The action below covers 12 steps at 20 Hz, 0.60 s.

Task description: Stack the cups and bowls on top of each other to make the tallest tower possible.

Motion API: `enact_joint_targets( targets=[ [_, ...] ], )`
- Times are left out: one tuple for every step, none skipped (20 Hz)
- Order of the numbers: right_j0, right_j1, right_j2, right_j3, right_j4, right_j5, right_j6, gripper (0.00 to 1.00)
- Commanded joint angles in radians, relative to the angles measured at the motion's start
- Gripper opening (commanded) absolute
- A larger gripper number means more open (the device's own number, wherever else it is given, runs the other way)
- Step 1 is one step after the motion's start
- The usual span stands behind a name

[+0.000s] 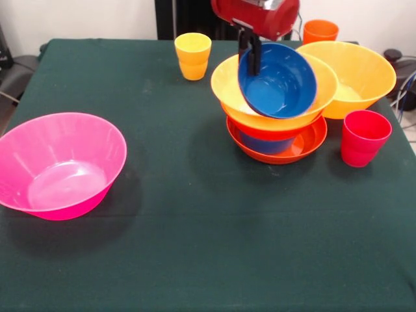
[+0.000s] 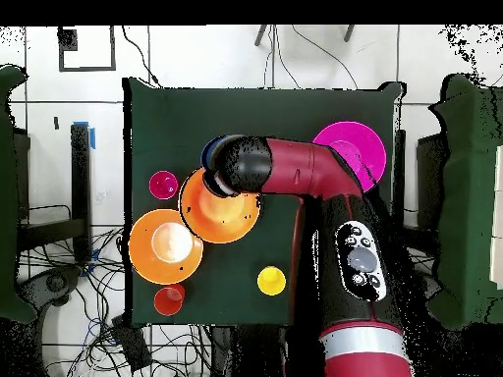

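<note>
The tower stands right of centre: a shallow red-orange bowl lowest, a small blue bowl in it, another red-orange bowl, then a large orange-yellow bowl. My gripper is shut on the rim of a second blue bowl, which tilts steeply in the air above that top bowl. Another large orange-yellow bowl touches the tower's right side. The pink bowl sits alone at the left. The yellow cup, orange cup and red-pink cup stand upright.
In the overhead view my arm covers the gripper and part of the tower; only a sliver of the held blue bowl shows. The dark green table is edged by cables and floor.
</note>
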State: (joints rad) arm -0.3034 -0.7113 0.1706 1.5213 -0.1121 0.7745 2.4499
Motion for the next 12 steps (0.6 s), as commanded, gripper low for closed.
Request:
enact_joint_targets(
  targets=[
    [0.041,0.028,-0.011,-0.019,-0.014,-0.050,0.084,0.00],
    [0.045,0.028,-0.014,-0.021,-0.011,-0.048,0.086,0.00],
    [0.048,0.028,-0.017,-0.024,-0.009,-0.045,0.088,0.00],
    [0.049,0.028,-0.018,-0.025,-0.007,-0.043,0.086,0.00],
    [0.049,0.028,-0.020,-0.027,-0.005,-0.041,0.084,0.00],
    [0.051,0.026,-0.021,-0.024,-0.004,-0.041,0.085,0.00],
    [0.051,0.027,-0.023,-0.025,-0.003,-0.040,0.082,0.00],
    [0.053,0.027,-0.025,-0.021,-0.002,-0.043,0.082,0.00],
    [0.053,0.028,-0.027,-0.020,-0.002,-0.045,0.080,0.00],
    [0.054,0.026,-0.029,-0.017,-0.003,-0.043,0.077,0.00],
    [0.055,0.025,-0.031,-0.014,-0.003,-0.042,0.074,0.00],
    [0.056,0.020,-0.034,-0.006,-0.004,-0.041,0.072,0.00]
  ],
)
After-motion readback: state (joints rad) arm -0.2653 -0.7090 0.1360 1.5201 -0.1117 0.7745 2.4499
